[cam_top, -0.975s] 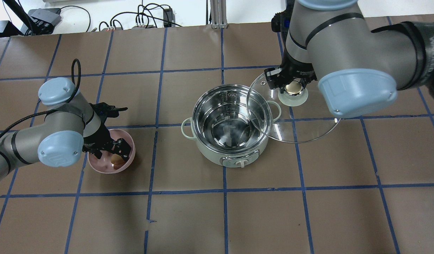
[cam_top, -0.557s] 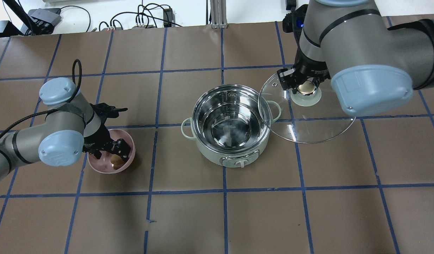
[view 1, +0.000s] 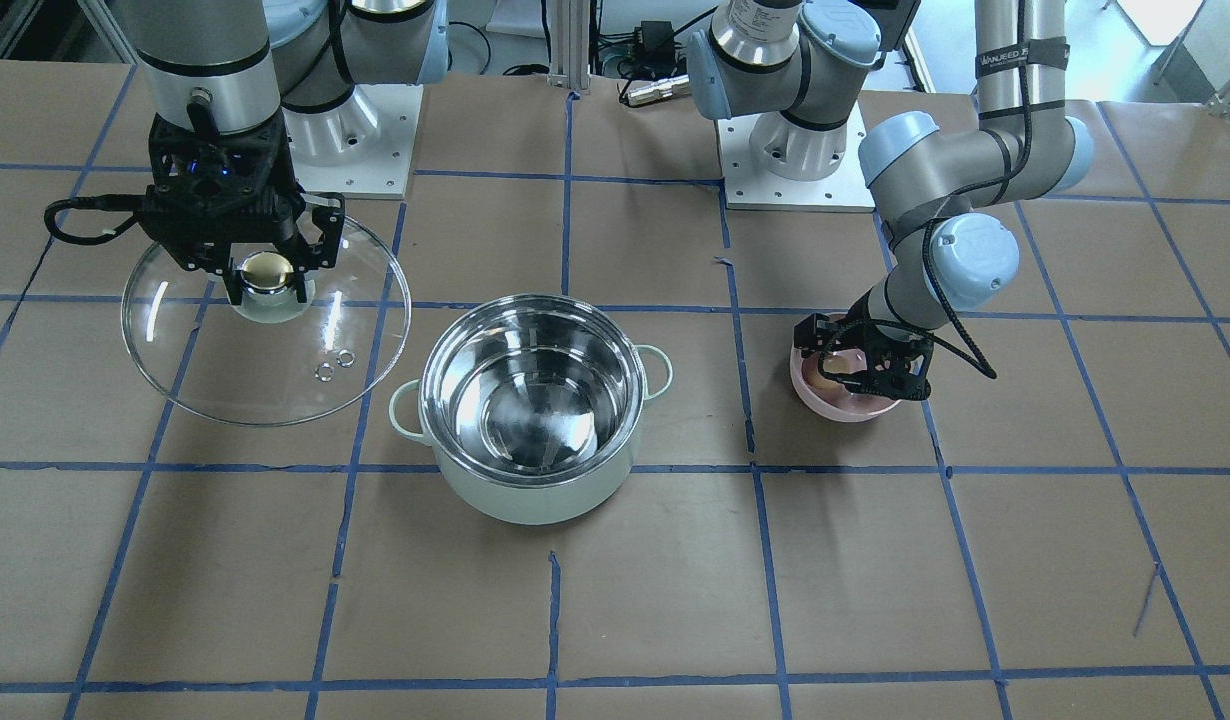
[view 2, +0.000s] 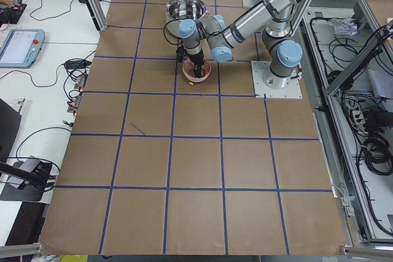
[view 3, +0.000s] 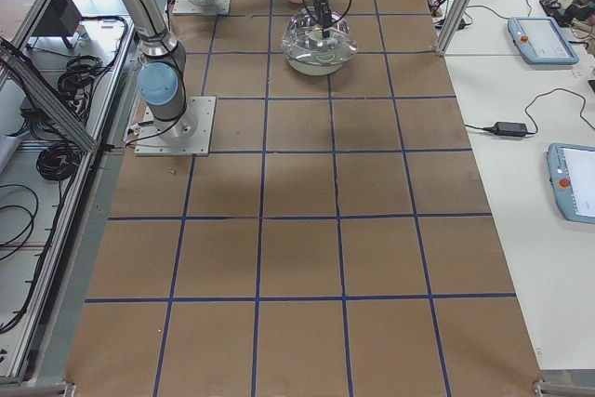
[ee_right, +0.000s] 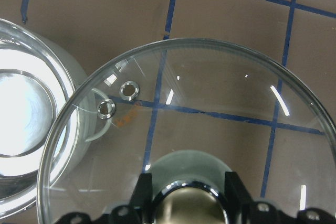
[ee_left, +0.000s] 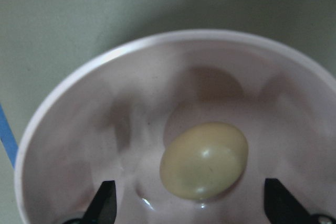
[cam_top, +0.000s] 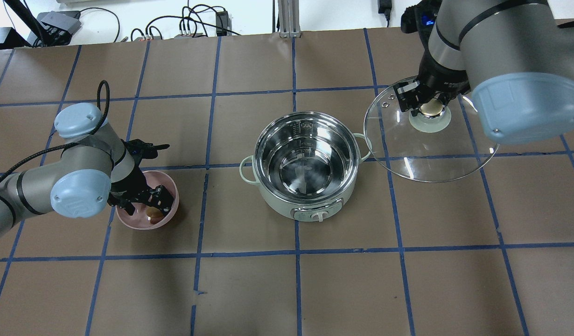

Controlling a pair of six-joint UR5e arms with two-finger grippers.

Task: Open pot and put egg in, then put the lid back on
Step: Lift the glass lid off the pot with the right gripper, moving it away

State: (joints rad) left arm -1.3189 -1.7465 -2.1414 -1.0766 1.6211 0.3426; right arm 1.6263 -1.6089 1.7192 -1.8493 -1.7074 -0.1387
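The mint-green pot (cam_top: 277, 203) stands open at the table's middle, its steel inside bare; it also shows in the front view (view 1: 535, 500). My right gripper (cam_top: 429, 108) is shut on the golden knob of the glass lid (cam_top: 427, 149) and holds it in the air to the pot's right, clear of the rim. The lid also shows in the front view (view 1: 265, 380) and the right wrist view (ee_right: 210, 103). The tan egg (ee_left: 205, 161) lies in a pink bowl (cam_top: 173, 185). My left gripper (ee_left: 190, 208) is open inside the bowl, one finger on each side of the egg.
The pink bowl (view 1: 855, 410) sits about one tile from the pot on my left. The pot's control knob (cam_top: 318, 216) faces me. Cables and power boxes (cam_top: 193, 25) lie past the table's far edge. Blue tape lines grid the brown table.
My right arm has carried the lid to the right and a little farther away, off the pot's rim. My left gripper has stayed in the bowl over the egg.
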